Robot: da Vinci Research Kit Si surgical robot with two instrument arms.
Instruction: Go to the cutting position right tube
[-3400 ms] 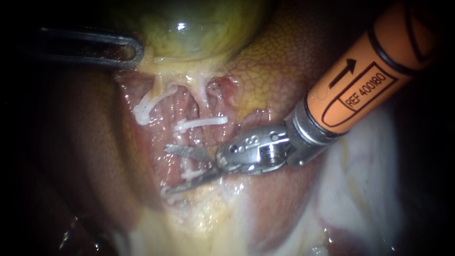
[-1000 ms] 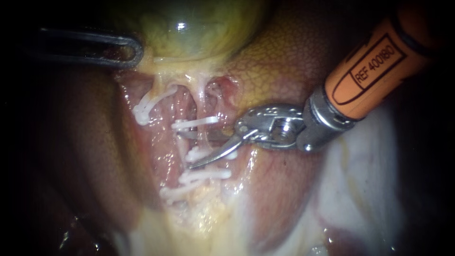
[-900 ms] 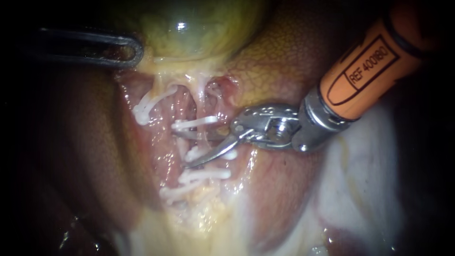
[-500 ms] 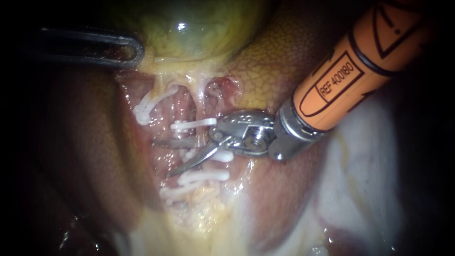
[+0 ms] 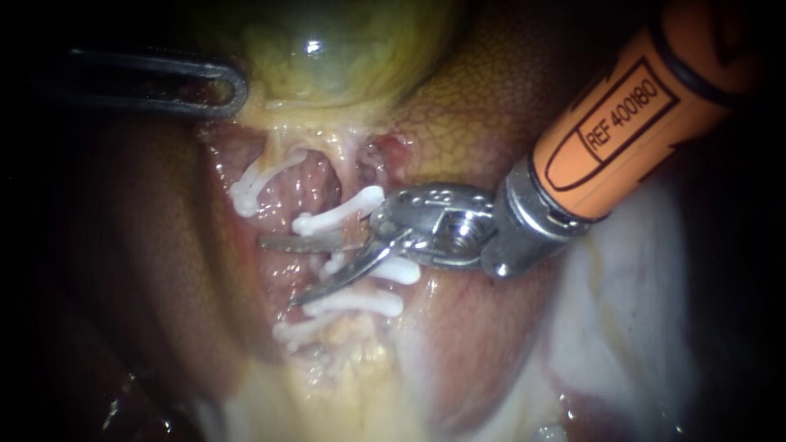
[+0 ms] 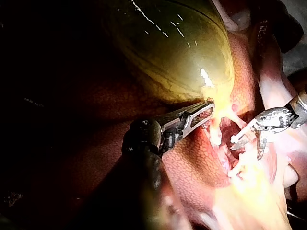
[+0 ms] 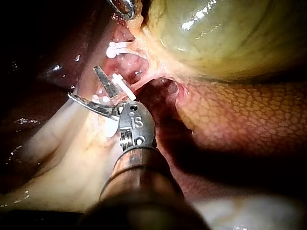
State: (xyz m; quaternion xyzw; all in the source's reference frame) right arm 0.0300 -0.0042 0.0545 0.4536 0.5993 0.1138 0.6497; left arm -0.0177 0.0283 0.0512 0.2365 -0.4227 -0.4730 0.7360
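Right tube [image 5: 353, 172] runs down from the gallbladder [image 5: 327, 49] at mid-view, with white clips [image 5: 337, 213] across it. At left, the left instrument [image 5: 164, 82] is closed on the gallbladder's lower edge. The right instrument [image 5: 278, 272] holds its blades apart astride the tube between two clips. Closing too near a clip could nick or dislodge it, and drifting deeper risks the liver [image 5: 483, 106].

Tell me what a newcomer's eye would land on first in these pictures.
The right instrument, orange-shafted, comes in from the upper right, its blade-like jaws open among the white clips on the tube at the middle. Above them bulges the glossy yellow-green gallbladder, with the dark left instrument at its lower edge.
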